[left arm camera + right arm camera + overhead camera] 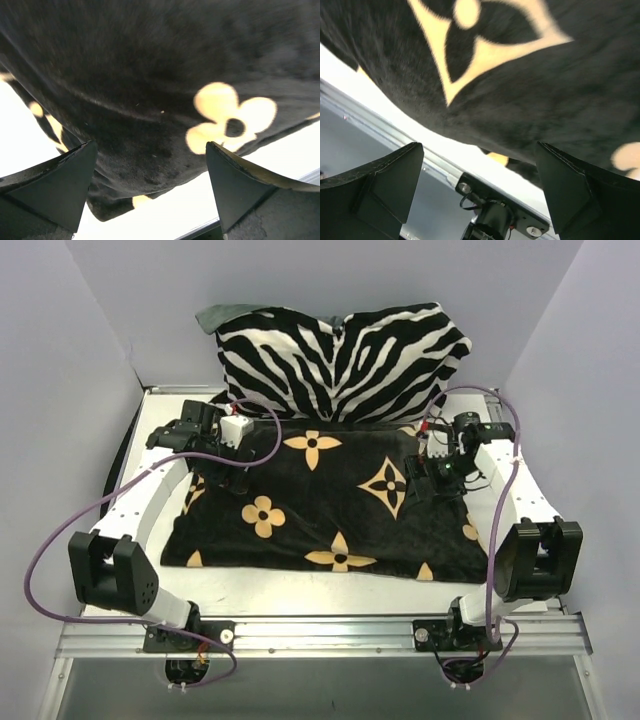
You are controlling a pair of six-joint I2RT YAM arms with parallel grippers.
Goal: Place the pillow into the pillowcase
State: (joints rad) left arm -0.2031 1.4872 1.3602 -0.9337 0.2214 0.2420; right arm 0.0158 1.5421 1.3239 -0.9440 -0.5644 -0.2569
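Note:
The black velvety pillowcase [330, 505] with tan-orange flower and star motifs lies spread on the white table [300, 590]. No cream-yellow pillow shows in any view. My left gripper [226, 480] is open and empty over the case's left edge. In the left wrist view [150, 185] its fingers frame a corner of the case [150, 75] from just above. My right gripper [428, 485] is open and empty over the case's right part. In the right wrist view [480, 185] the case [530, 90] fills the top.
A black-and-white zebra-striped cushion [340, 360] leans against the back wall, touching the case's far edge. A grey-green cloth [225, 316] pokes out behind it. Walls close in on the left, right and back. The metal rail [320, 635] with the arm bases [495, 220] runs along the near edge.

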